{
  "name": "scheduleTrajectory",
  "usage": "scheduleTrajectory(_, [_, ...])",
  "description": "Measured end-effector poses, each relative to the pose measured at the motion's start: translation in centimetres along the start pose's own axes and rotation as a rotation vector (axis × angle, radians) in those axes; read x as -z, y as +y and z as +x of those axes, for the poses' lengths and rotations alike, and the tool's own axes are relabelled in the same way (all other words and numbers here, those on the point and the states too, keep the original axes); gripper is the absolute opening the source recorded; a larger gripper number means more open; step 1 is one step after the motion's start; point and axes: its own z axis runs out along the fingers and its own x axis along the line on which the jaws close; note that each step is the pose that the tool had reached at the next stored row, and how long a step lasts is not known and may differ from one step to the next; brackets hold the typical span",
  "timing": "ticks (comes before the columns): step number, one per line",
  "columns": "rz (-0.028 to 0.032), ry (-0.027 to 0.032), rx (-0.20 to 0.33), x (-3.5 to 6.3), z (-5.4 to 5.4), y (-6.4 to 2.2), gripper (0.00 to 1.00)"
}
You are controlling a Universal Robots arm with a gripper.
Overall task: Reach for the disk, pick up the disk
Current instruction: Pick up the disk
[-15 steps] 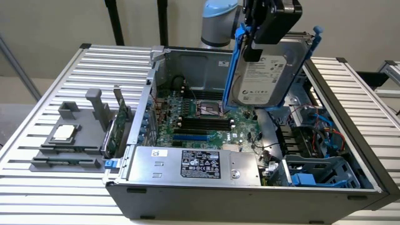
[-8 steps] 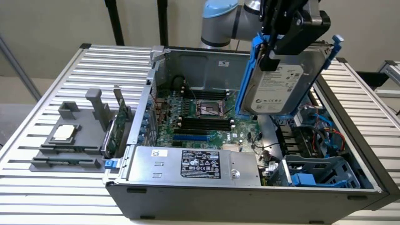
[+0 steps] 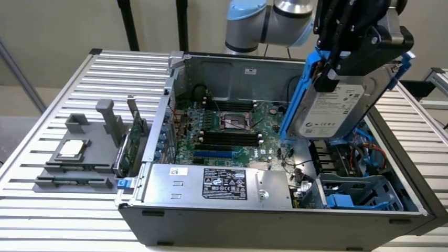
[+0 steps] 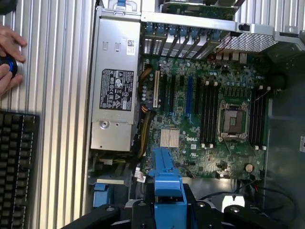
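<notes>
Exterior view | gripper [image 3: 336,71] clamped on the disk [image 3: 334,107], tilted above the open case [image 3: 280,210], right side | step: pick-up looks done | disk seems clear of its bay

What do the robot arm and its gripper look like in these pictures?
The arm has silver-grey rounded joints with a light blue cap. The gripper is black and blocky, made of angular metal parts, and black cables run along it. In the wrist view its black frame shows round bolt heads.
</notes>
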Motion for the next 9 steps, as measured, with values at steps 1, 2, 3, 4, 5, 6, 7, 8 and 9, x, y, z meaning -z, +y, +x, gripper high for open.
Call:
scheduleTrajectory(1, [0.0,0.0,0.0,0.02,0.3,-0.32,0.33])
scheduleTrajectory(2, [-0.0001,0.0001,0.0,0.05,0.5,-0.65,0.33])
scheduleTrajectory(3, [-0.0001,0.0001,0.0,0.1,0.8,-0.96,0.33])
scheduleTrajectory(4, [-0.0001,0.0001,0.0,0.15,1.0,-1.27,0.33])
scheduleTrajectory(5, [-0.0002,0.0001,0.0,0.21,1.3,-1.58,0.33])
scheduleTrajectory(6, [-0.0003,0.0001,0.0,0.28,1.5,-1.91,0.33])
scheduleTrajectory(7, [-0.0004,0.0,0.0,0.34,1.8,-2.21,0.33])
scheduleTrajectory(8, [-0.0006,0.0,0.0,0.4,2.0,-2.49,0.33])
scheduleTrajectory(9, [-0.0007,0.0002,0.0,0.48,2.2,-2.8,0.33])
